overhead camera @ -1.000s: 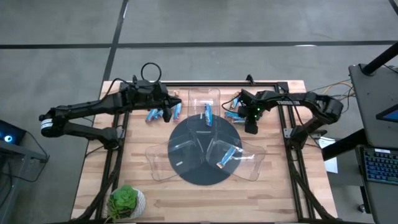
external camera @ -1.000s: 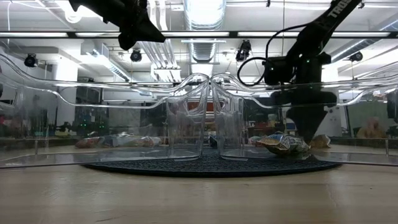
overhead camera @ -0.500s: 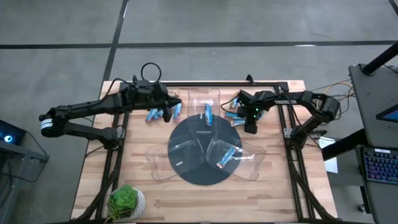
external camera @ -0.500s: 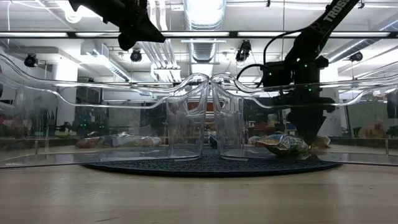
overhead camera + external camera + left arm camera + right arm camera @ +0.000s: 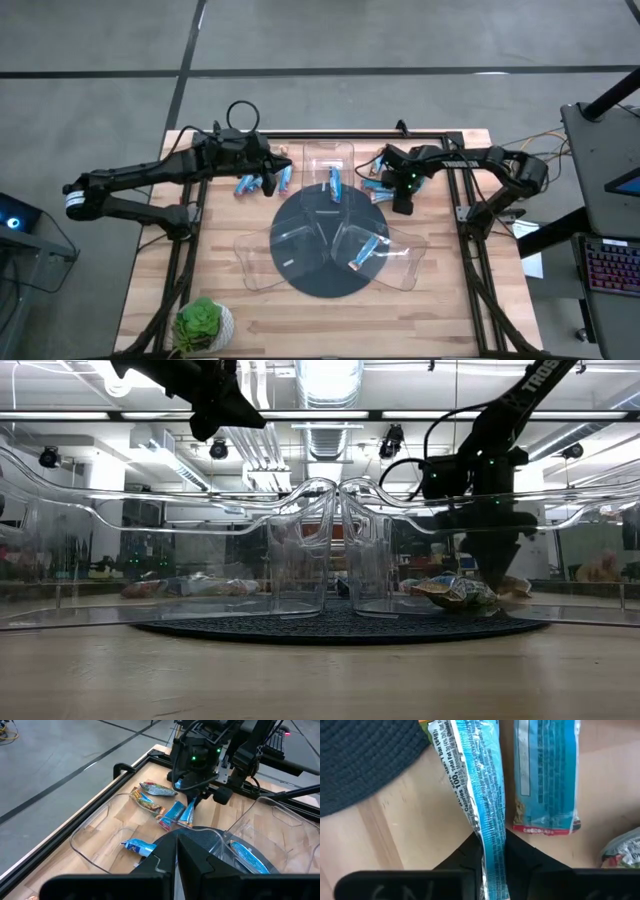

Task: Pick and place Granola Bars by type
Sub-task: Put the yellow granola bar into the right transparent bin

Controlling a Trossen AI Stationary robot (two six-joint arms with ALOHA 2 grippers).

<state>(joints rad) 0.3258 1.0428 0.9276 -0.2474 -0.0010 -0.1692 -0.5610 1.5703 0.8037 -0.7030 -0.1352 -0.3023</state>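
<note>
Blue shiny wrapped granola bar (image 5: pixel 487 795) is pinched between the two dark fingers of the right tool (image 5: pixel 492 857), which is clenched on the bar's thin edge, low over the wooden worktop (image 5: pixel 450 300) beside the black round mat (image 5: pixel 310 270). It belongs to the small pile of bars (image 5: pixel 165 805) at the far right part of the worktop, where blue ones and some tan ones lie close together, one blue bar (image 5: pixel 545 775) just beside the held one. The left tool (image 5: pixel 268 183) is shut and empty, hanging above the other pile of bars (image 5: pixel 250 183) on the far left part

My judgement is that the sorting is at an early stage. Clear plastic trays (image 5: pixel 260 262) stand on the mat like petals; one far tray holds a blue bar (image 5: pixel 333 185), one near tray holds a bar or two (image 5: pixel 365 250), the third looks empty. Most bars wait outside the trays

A small green plant in a pot (image 5: pixel 203 322) stands on the near left corner. Around it is grey floor (image 5: pixel 400 40); the low view shows a big hall with ceiling lamps and pipes
</note>
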